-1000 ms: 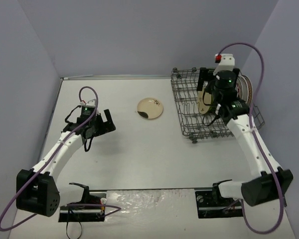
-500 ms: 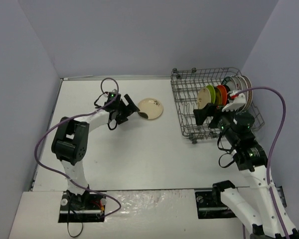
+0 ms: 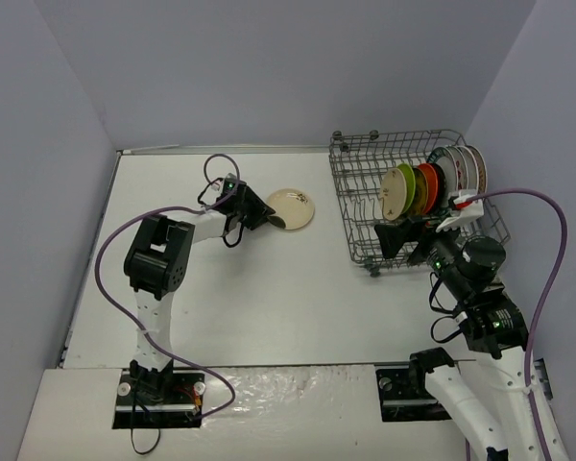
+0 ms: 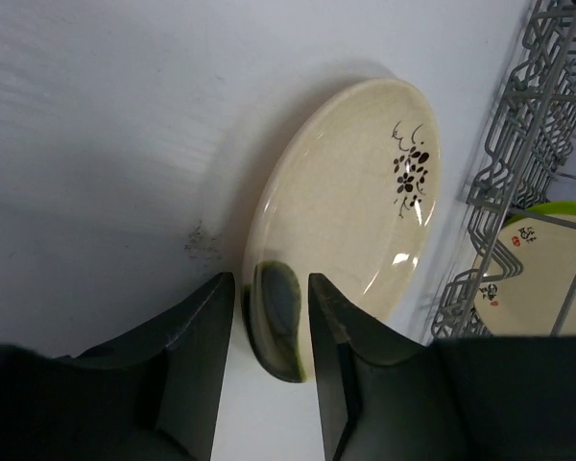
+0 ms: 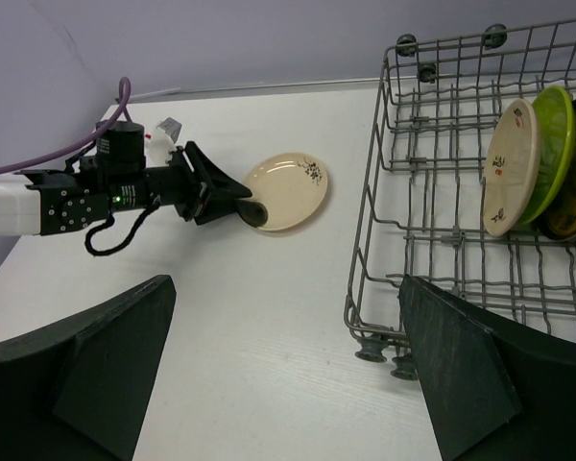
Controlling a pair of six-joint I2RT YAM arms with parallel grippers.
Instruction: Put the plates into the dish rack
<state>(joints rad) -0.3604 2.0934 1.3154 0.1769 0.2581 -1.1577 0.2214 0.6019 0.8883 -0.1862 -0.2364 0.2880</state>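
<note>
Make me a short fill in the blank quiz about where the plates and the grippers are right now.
1. The left gripper straddles the rim of the only plate lying on the ____.
2. The other plates stand on edge in the ____.
3. The right gripper has its jaws ____.
Missing words: table; rack; open.

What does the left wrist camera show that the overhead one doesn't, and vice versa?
Only the left wrist view: the cream plate's flower motif, clear up close. Only the overhead view: the right arm, the open right gripper, the whole row of plates standing in the rack. Both: the cream plate on the table, the left gripper astride its rim, part of the rack.
</note>
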